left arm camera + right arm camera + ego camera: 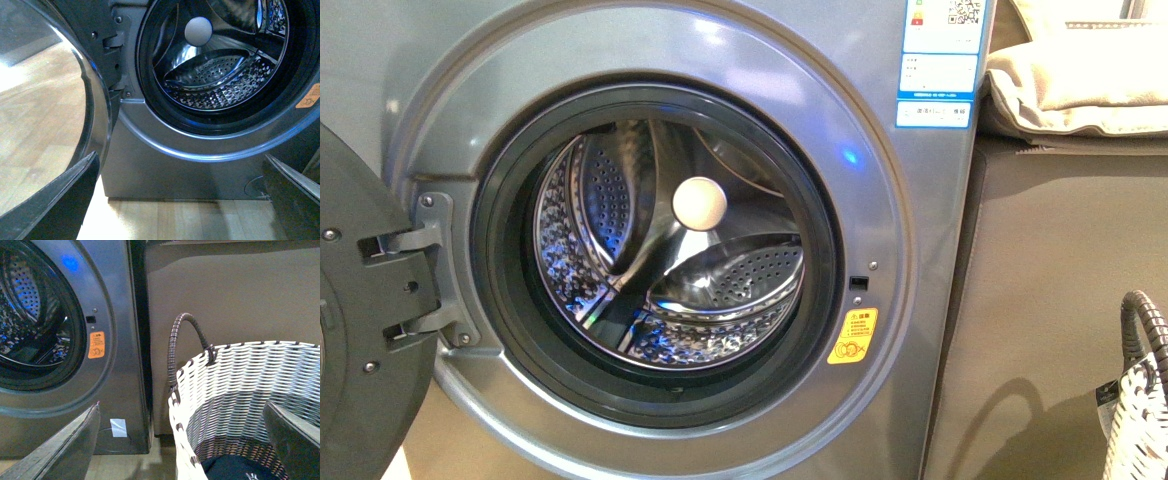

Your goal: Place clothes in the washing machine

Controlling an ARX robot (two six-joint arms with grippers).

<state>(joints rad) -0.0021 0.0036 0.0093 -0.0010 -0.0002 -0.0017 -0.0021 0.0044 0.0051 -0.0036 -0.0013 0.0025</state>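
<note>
Washing machine (940, 250) on the floor, just beside the cabinet (1070, 300); door (360, 330) swung open, drum (670, 250) exposed. Dark garment (232, 467) at the bottom of the woven basket (240, 385). Left gripper (180, 155) and right gripper (181, 404): jaws released.

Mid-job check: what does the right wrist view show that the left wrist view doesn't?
Only right wrist: the woven basket with a dark garment in its bottom. Only left wrist: the open door and its hinge. Both: the washer, its drum and orange sticker.
</note>
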